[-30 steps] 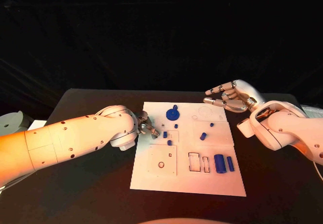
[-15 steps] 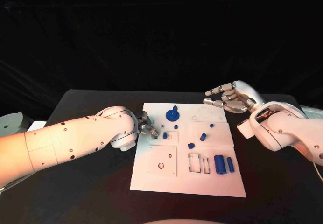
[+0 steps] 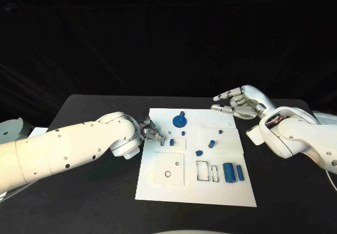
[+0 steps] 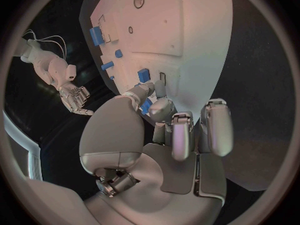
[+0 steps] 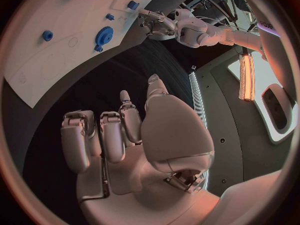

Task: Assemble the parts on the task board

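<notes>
1. Currently the left hand point(image 3: 150, 132) sits at the task board point(image 3: 211, 192) left edge, fingertips point(image 4: 149, 88) down just beside a small blue peg point(image 3: 172, 142) standing by a rectangular outline.
2. Left wrist view: thumb and a finger tip sit close together beside a small blue piece, other fingers curled in. Looks like a pinch, but can't confirm contact, so grip state unclear.
3. Right hand point(image 3: 241, 103) hovers off the board's far right corner, over the table point(image 3: 91, 195); fingers apart and loosely curled, holding nothing. Prob parked there so it doesn't block the left arm's work area.
4. Parts on board: blue gear point(image 3: 179, 119) near the far edge, small peg point(image 3: 183, 132) just below it, small stud point(image 3: 219, 130) to the right, tilted peg point(image 3: 211, 143) mid-board, small block point(image 3: 198, 152) below that.
5. Two blue cylinders point(image 3: 229, 172) lie side by side near the right edge next to empty rectangular slots point(image 3: 202, 171). Likely staged there for insertion later.
6. Round hole point(image 3: 168, 173) in the near-left square panel is unfilled.
7. Judgement: early in assy, most parts loose. Left hand is beside the small peg, not seating/aligning it. Risk: peg tips if fingers knock it.
</notes>
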Controlling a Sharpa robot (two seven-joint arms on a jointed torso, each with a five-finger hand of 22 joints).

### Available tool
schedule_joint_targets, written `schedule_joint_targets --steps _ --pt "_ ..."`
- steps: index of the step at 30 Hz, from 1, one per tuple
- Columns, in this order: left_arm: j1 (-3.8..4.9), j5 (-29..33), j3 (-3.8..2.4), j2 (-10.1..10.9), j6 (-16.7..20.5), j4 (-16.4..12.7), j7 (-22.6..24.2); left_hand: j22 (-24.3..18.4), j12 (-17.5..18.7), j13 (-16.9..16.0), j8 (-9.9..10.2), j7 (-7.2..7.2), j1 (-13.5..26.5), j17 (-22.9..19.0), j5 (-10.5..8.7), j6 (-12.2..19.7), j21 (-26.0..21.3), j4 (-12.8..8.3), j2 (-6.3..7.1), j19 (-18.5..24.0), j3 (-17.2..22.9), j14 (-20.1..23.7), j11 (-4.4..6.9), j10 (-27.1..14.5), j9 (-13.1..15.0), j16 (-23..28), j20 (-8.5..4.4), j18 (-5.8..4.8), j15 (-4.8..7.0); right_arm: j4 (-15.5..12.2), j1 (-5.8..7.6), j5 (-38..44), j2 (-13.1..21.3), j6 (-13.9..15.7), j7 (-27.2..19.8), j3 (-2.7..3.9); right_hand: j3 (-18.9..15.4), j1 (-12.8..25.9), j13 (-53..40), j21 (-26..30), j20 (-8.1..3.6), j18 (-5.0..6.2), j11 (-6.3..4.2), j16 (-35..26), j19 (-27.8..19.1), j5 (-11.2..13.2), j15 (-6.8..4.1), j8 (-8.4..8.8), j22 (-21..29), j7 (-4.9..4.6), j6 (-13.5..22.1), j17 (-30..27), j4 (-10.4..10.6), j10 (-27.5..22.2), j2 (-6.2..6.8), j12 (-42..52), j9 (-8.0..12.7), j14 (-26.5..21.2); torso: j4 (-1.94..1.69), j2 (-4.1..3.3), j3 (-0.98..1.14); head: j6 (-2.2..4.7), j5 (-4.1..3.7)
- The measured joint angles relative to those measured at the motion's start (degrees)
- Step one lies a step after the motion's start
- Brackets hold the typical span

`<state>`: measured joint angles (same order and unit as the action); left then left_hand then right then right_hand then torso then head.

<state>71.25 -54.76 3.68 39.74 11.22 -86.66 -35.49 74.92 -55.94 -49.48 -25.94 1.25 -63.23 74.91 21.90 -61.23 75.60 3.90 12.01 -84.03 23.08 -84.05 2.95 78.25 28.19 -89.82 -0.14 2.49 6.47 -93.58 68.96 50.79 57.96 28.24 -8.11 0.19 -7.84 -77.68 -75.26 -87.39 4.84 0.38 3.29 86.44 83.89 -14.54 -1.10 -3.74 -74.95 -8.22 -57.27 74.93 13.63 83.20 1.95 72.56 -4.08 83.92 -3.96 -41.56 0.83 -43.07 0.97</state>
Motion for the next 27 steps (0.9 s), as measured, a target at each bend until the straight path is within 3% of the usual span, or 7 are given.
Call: schedule_joint_targets --steps 2,4,7,12,17,21,27 --pt "0.00 1.37 -0.02 0.51 1.08 -0.27 0.82 0.00 7.47 7.84 1.21 1.10 0.00 0.00 0.00 2.15 -4.89 0.76 0.00 0.13 -1.76 0.01 -0.94 -4.13 -0.81 0.11 0.40 1.01 -0.96 0.05 0.00 0.15 -0.03 -0.34 0.14 0.00 0.51 -1.74 -0.06 0.30 0.00 0.00 -0.12 -0.08 0.00 0.00 0.10 0.00 0.00 0.00 0.00 0.00 -1.53 -0.31 0.23 -0.07 -0.03 -0.09 -0.01 0.01 0.00 0.04 -0.14" --pt "0.00 3.26 -0.05 1.16 2.46 -0.57 2.18 0.00 12.51 12.48 2.52 2.57 -0.97 0.00 0.00 4.04 -12.93 1.43 -0.60 2.22 -3.32 0.03 -2.22 -7.64 -1.88 2.77 1.52 2.42 -2.04 0.09 0.00 0.55 -0.05 -0.97 0.39 0.00 1.11 -4.14 -6.79 0.53 0.00 0.00 -0.25 -0.36 0.00 0.00 0.12 0.00 0.00 0.28 -0.28 0.00 -3.18 -1.00 -0.01 -2.13 -0.10 -0.09 -0.01 0.01 0.00 0.18 -0.34" --pt "0.00 6.41 -0.06 2.11 4.24 -0.91 4.79 -0.32 15.99 15.42 4.05 4.01 -3.38 -0.01 0.00 5.83 -25.00 2.14 -1.23 6.24 -4.47 0.14 -3.52 -10.86 -3.55 8.09 2.68 4.68 -3.21 0.09 0.00 1.91 -0.08 -2.19 0.95 0.00 1.90 -6.63 -9.97 0.75 0.00 0.00 -0.60 -0.88 0.00 0.58 0.09 -0.06 0.01 0.43 -1.34 0.00 -4.96 -2.66 -0.58 -5.41 -0.22 -0.06 0.02 0.01 -0.07 0.42 -0.74" --pt "-0.04 14.37 -0.05 3.63 7.05 -1.33 12.15 -6.08 19.82 18.86 5.13 4.97 -7.44 -5.83 0.22 6.80 -39.12 1.86 -2.56 10.81 -4.19 2.51 -4.63 -14.53 -5.59 14.92 3.80 6.45 -4.22 -0.23 -0.04 7.01 -0.08 -5.16 2.42 0.00 2.92 -8.60 -10.42 1.07 0.00 0.00 -0.79 -1.11 0.00 0.81 -0.27 -0.44 0.01 0.80 -3.28 -0.01 -6.69 -3.45 -0.75 -8.43 -0.35 0.21 0.04 0.01 -0.15 0.72 -1.24" --pt "-0.17 23.65 -0.01 5.41 8.54 -1.76 20.84 -8.78 20.88 20.81 5.36 4.97 -10.35 -8.15 0.22 6.80 -43.62 1.21 -3.36 11.39 -3.72 3.29 -5.02 -15.34 -6.87 16.62 4.24 6.45 -4.62 -1.39 -0.06 14.44 0.17 -7.93 4.03 0.00 3.12 -8.91 -10.14 1.07 -0.22 0.00 -0.90 -1.11 0.22 1.71 -0.45 -0.88 0.01 1.29 -4.79 -0.01 -7.41 -3.58 -0.59 -8.80 -0.42 0.02 0.07 0.08 -0.30 0.99 -1.66" --pt "-0.54 31.52 0.05 6.99 8.76 -2.24 27.73 -9.77 21.12 21.51 5.36 5.20 -11.47 -8.83 0.22 6.57 -45.12 0.89 -3.62 11.47 -3.73 3.47 -5.29 -15.61 -7.46 16.88 4.32 6.44 -4.63 -3.17 -0.06 22.31 0.41 -10.18 5.64 0.00 3.12 -8.91 -10.11 1.07 -0.44 0.00 -0.94 -1.11 0.01 2.99 -0.97 -0.89 0.02 1.78 -5.89 -0.01 -7.41 -3.55 -0.59 -8.82 -0.42 0.10 0.13 0.20 -0.59 1.07 -2.14" --pt "-1.03 41.54 0.08 9.21 8.19 -3.73 36.39 -10.37 21.12 22.02 5.69 5.40 -12.46 -8.99 0.22 6.77 -45.77 0.34 -4.00 11.47 -3.46 3.67 -5.40 -16.12 -7.97 16.88 4.32 6.44 -4.83 -5.54 -0.21 34.54 0.11 -14.08 8.56 0.01 3.99 -8.92 -9.57 0.64 -0.86 0.00 -0.95 -0.85 0.02 8.70 -1.50 -0.89 0.02 2.42 -6.94 -0.02 -8.28 -3.55 -0.60 -6.70 -0.38 0.18 0.13 0.40 -1.07 1.08 -2.71"
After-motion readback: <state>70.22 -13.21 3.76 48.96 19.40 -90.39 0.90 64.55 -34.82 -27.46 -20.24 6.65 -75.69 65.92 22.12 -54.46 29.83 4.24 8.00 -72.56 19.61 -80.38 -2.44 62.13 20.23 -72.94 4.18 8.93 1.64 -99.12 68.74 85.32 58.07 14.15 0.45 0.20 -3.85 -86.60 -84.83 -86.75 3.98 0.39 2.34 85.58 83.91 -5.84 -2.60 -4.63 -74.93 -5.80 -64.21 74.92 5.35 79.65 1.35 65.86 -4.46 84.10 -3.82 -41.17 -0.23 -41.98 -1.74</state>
